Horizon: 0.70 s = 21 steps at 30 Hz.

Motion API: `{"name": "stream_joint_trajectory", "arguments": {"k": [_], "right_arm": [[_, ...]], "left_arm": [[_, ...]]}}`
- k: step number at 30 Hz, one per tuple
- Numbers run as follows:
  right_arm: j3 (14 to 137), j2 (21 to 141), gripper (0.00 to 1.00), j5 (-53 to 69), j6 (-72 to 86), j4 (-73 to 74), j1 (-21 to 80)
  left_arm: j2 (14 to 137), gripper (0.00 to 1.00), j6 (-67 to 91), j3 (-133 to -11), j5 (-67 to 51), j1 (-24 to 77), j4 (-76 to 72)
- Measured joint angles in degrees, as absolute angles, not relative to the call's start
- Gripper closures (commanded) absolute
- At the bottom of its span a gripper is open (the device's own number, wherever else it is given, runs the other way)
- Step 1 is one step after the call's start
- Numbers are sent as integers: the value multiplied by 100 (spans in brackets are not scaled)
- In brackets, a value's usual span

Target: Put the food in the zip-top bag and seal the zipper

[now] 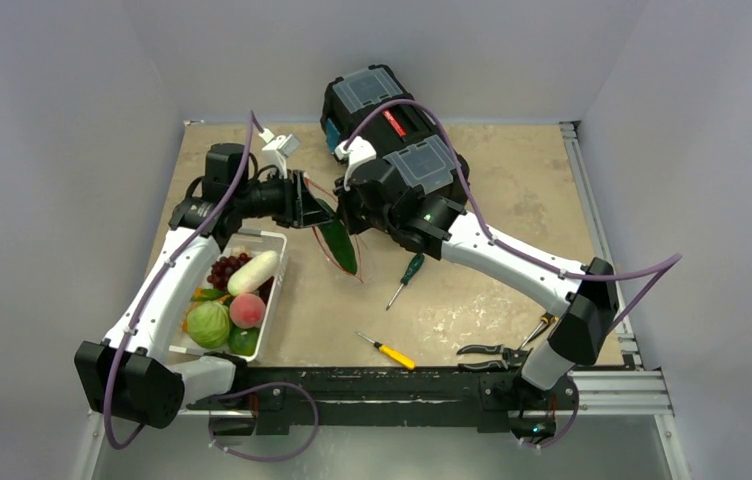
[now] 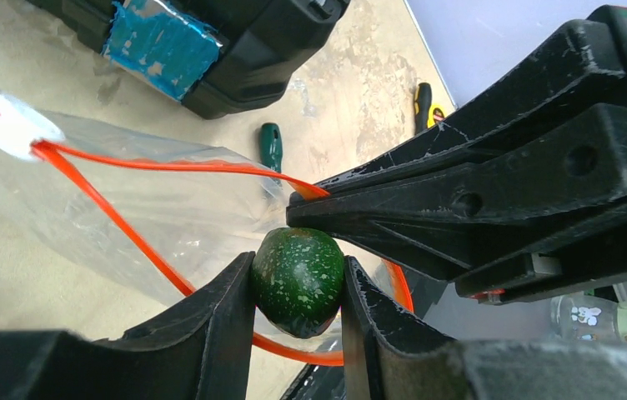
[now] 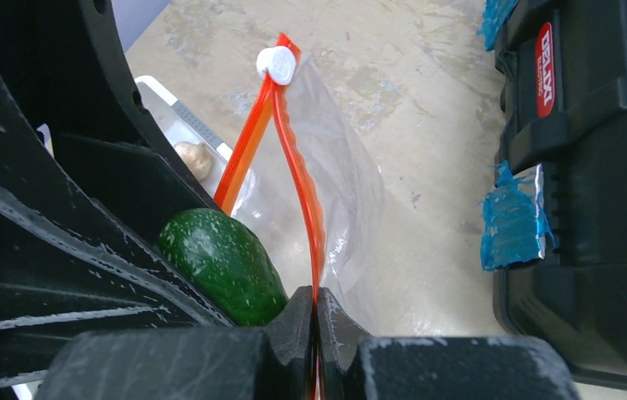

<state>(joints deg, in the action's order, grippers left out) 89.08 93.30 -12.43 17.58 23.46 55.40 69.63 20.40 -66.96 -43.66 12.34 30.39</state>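
Note:
My left gripper [image 2: 298, 287] is shut on the dark speckled cucumber [image 2: 298, 279] and holds it at the open mouth of the clear zip-top bag [image 2: 152, 208]. My right gripper [image 3: 314, 308] is shut on the bag's orange-red zipper strip [image 3: 298, 183] and holds that edge up; the white tab [image 3: 277, 62] is at the far end. In the top view the two grippers, left [image 1: 312, 205] and right [image 1: 349, 207], meet above the cucumber [image 1: 337, 243]. The cabbage [image 1: 209, 323], peach [image 1: 246, 310], radish [image 1: 253, 272], grapes [image 1: 224, 270] and green round fruit [image 1: 243, 342] lie in the white basket [image 1: 277, 240].
A black toolbox [image 1: 392, 130] stands just behind the grippers. A green-handled screwdriver [image 1: 410, 270], a yellow-handled screwdriver [image 1: 389, 350] and pliers [image 1: 497, 350] lie on the table to the front right.

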Motion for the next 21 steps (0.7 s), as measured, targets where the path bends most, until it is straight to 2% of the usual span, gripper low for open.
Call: {"name": "stream_joint_trajectory", "arguments": {"k": [18,19,20,21], "right_arm": [[8836,9330,100,-1212,1903,2222,5546],[8836,9330,100,-1208,1905,2224,5546],[8836,9330,100,-1203,1905,2226,5546],[8836,9332,100,-1199,1905,2226,5546]], "left_arm": [[6963,100,1732,-6672,-3813,1485,3284],[6963,98,1732,-6672,-3811,1490,3284],[6963,91,1734,-6672,-3811,1492,3286],[6963,77,1734,-6672,-3811,1494,3288]]}}
